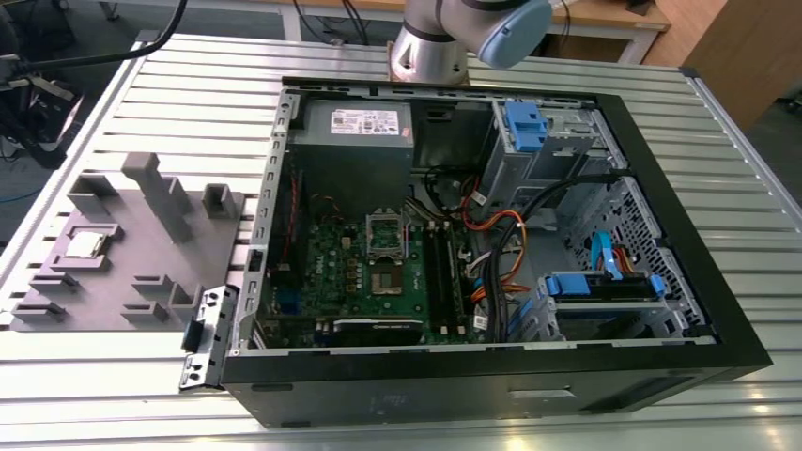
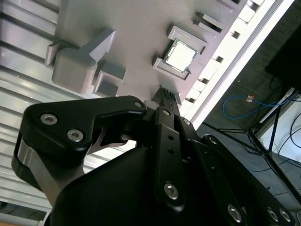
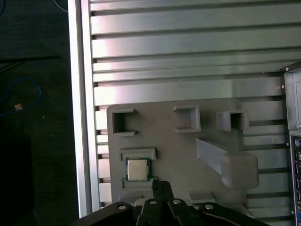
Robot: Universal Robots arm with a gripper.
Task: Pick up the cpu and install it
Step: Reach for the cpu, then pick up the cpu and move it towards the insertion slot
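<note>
The cpu (image 1: 85,244) is a small silvery square chip lying flat in a framed recess of the grey fixture plate (image 1: 126,272), at the exterior view's left of the computer case (image 1: 489,376). In both wrist views the cpu (image 2: 180,55) (image 3: 137,170) lies a short way off the tips of my black gripper (image 2: 167,96) (image 3: 162,184). The gripper hangs above the plate, apart from the chip, its fingers together and holding nothing. Inside the case, the motherboard's cpu socket (image 1: 386,235) lies open.
The fixture plate carries raised grey blocks (image 1: 157,193) (image 3: 237,167) and several empty pockets. The open case holds a grey power supply (image 1: 351,132), black memory sticks (image 1: 439,272), cables and blue drive brackets (image 1: 599,287). The slatted table's edge (image 3: 80,117) runs close by the plate.
</note>
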